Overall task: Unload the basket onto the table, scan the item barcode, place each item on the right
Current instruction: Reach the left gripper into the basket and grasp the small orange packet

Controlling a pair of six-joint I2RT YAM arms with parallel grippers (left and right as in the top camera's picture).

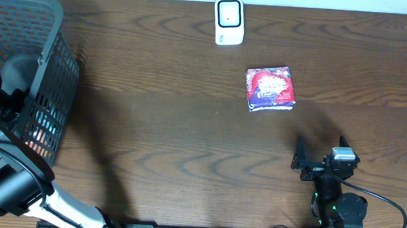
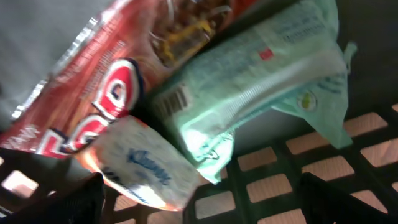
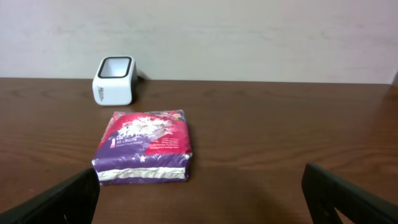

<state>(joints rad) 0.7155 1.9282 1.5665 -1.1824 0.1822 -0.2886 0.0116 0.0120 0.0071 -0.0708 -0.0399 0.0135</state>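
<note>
1. The left tool [image 2: 205, 208] hangs inside the basket [image 1: 54, 29] at the counter's [image 1: 174, 133] left edge. Its jaws are spread wide and hold nothing.
2. Just before it lie three goods on the basket floor. A green pack [image 2: 261, 81] shows its barcode [image 2: 177, 99] to the tool, a tissue pack [image 2: 140, 165] touches the green pack's lower end, and a red bag [image 2: 93, 93] lies partly behind both. None of them is gripped.
3. The right tool [image 3: 205, 202] waits low by the counter's front edge, toward the right corner. Its jaws are likewise wide and empty, and it is aimed at the back edge.
4. Ahead of it, clear of its fingers, a red-and-purple packet [image 3: 144, 146] lies flat on the counter, right of centre, printed face up. No barcode shows on the sides in view.
5. Beyond the packet, at the middle of the back edge, stands the white scanner [image 3: 114, 79] with its window facing up. Nothing is held over it.
6. No item is at the scanner and neither tool has a grip, so no scan appears to be under way. The pictures do not tell whether the packet on the counter has had its turn.
7. The whole handling appears to remain:
   - close on an item, and the left tool looks best placed for the green pack
   - lift it clear of the basket
   - carry it to the back edge
   - turn its barcode to the scanner's window
</note>
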